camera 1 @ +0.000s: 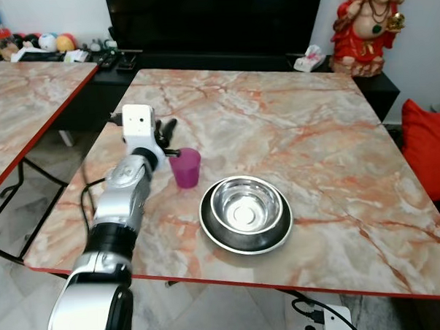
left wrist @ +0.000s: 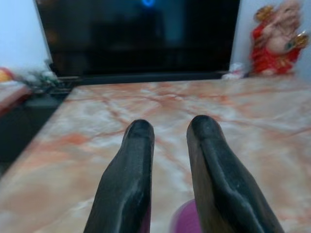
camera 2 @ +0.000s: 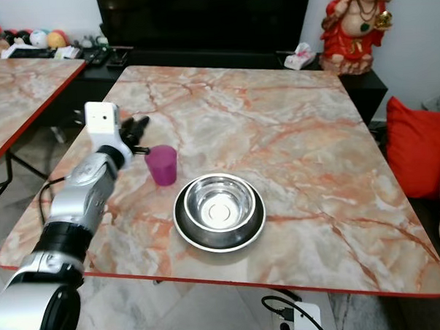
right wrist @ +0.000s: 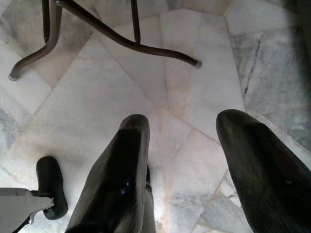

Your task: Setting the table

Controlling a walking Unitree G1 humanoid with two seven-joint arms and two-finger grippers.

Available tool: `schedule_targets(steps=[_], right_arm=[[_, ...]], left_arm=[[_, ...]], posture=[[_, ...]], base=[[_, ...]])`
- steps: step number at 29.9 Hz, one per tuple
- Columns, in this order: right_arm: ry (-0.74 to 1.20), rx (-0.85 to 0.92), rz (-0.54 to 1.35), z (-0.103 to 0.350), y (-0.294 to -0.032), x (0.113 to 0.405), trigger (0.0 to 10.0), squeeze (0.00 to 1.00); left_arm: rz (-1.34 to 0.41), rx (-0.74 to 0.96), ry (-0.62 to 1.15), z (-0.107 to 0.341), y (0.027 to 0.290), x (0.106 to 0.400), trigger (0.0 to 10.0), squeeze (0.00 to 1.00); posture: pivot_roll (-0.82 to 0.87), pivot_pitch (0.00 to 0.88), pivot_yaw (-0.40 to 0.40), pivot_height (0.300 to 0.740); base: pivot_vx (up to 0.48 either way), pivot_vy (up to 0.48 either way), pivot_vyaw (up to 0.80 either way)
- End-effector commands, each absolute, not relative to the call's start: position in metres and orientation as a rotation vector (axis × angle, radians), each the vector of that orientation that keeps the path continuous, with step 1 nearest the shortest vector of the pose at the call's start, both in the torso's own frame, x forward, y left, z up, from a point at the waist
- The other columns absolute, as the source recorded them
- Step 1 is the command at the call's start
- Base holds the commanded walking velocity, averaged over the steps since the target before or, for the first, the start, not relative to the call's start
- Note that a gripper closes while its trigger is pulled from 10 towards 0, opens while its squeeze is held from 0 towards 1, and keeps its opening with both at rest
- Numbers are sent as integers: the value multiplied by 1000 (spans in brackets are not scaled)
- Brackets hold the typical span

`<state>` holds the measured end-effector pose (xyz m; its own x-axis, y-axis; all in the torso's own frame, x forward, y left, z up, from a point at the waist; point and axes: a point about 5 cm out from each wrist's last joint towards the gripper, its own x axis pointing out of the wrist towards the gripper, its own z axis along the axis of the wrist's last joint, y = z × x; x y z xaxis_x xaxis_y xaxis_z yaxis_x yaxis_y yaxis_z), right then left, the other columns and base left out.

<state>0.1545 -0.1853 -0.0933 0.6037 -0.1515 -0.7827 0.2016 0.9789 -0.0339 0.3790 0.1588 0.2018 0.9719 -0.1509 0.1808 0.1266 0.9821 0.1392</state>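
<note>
On the marble table [camera 1: 313, 132] a steel bowl [camera 1: 245, 205] already sits inside a dark plate [camera 1: 216, 234], and a purple cup [camera 1: 185, 167] stands just beside them. The left gripper [camera 1: 165, 138] is at the cup's far-left side, fingers a little apart, and seemingly not clamped on it, though the wrist view is too blurred to be sure. The right gripper [right wrist: 187, 165] hangs spread open over the floor. Cutlery and other settings look still to come. No readable writing anywhere
</note>
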Motion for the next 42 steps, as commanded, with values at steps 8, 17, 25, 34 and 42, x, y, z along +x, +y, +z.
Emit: schedule_targets(steps=[8,17,25,34,42], right_arm=[[898,57,-218,-93,-188,153,10000,0],[890,43,-282,-93,-195,151,10000,0],[877,54,-344,-92,-203,150,10000,0],[871,62,-344,-91,-203,151,10000,0],[872,72,-328,-91,-198,154,10000,0]], left_arm=[[27,287,-298,174,180,338,10000,0],[14,269,-305,163,163,335,10000,0],[-38,263,-315,162,148,338,10000,0],[-33,244,-324,164,147,341,10000,0],[2,246,-337,168,154,341,10000,0]], posture=[[81,0,-49,740],[-7,0,-27,740],[-31,0,-9,740],[-17,0,-8,740],[30,0,-24,740]], base=[[0,0,0],[0,0,0],[0,0,0],[0,178,0],[0,480,0]])
